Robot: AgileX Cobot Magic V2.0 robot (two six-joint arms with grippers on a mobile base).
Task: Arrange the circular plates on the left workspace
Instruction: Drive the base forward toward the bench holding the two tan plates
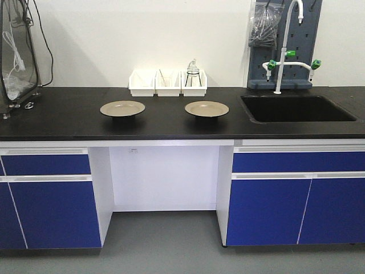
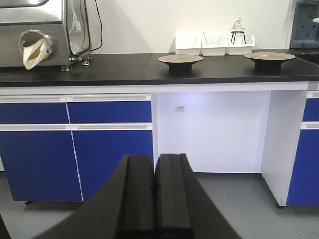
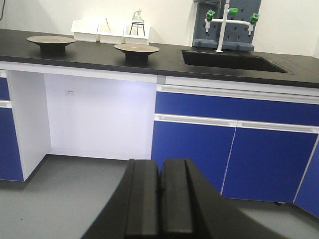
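1. Nearest the robot, the left claw [image 2: 155, 167] has its fingers pressed together on nothing. It hangs low in front of the blue cabinet doors [image 2: 75, 149], well short of the table's [image 1: 63, 123] front edge.
2. The right claw [image 3: 160, 169] is likewise closed and empty, at the same low height and well apart from both plates.
3. About midway between the table's front and back edges, the left-hand plate [image 1: 122, 108] stands upright on its black foot, left of the knee gap's middle.
4. The right-hand plate [image 1: 206, 108] stands at the same depth, near the sink's [image 1: 296, 108] left rim and well apart from its twin.
5. Along the back edge sit the white bins [image 1: 167, 83].
6. Judgement: no carrying is under way. The left-hand plate may already count as placed, while the right-hand plate probably has to go toward the left end.
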